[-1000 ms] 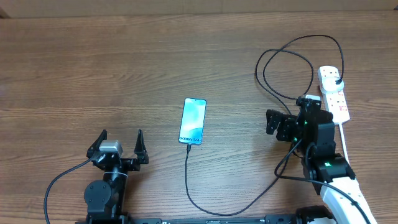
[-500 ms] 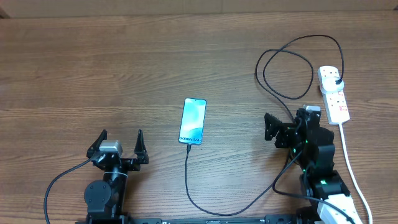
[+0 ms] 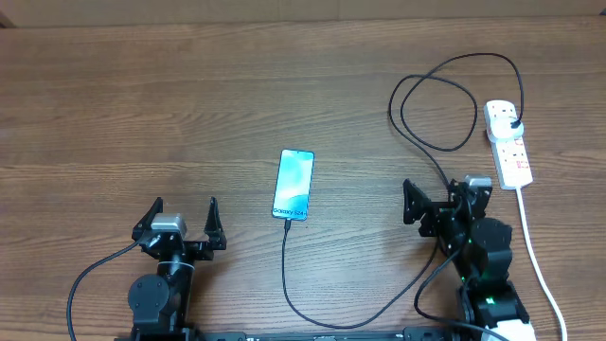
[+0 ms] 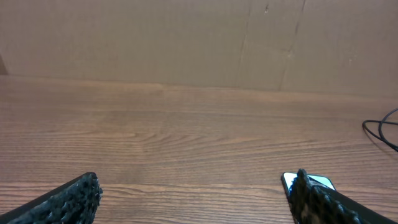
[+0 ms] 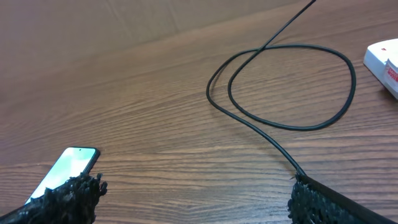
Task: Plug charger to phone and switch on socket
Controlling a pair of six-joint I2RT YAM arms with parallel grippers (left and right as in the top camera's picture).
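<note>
**Both Arms Low, Jaws Spread**

The black two-finger left gripper point(image 3: 185, 213) is held low and level, its textured fingers parted wide with nothing between them. The black two-finger right gripper point(image 3: 434, 197), carried on a black arm point(image 3: 488, 254), is likewise spread wide and empty.

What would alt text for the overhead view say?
A phone lies centred, a black charger cable running from its near end around to a white socket at right. The left claw and right claw sit open and empty.

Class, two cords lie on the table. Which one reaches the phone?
The thin black charger cable: it ends at the phone's lower edge. The thicker white cord only leaves the socket strip.
</note>
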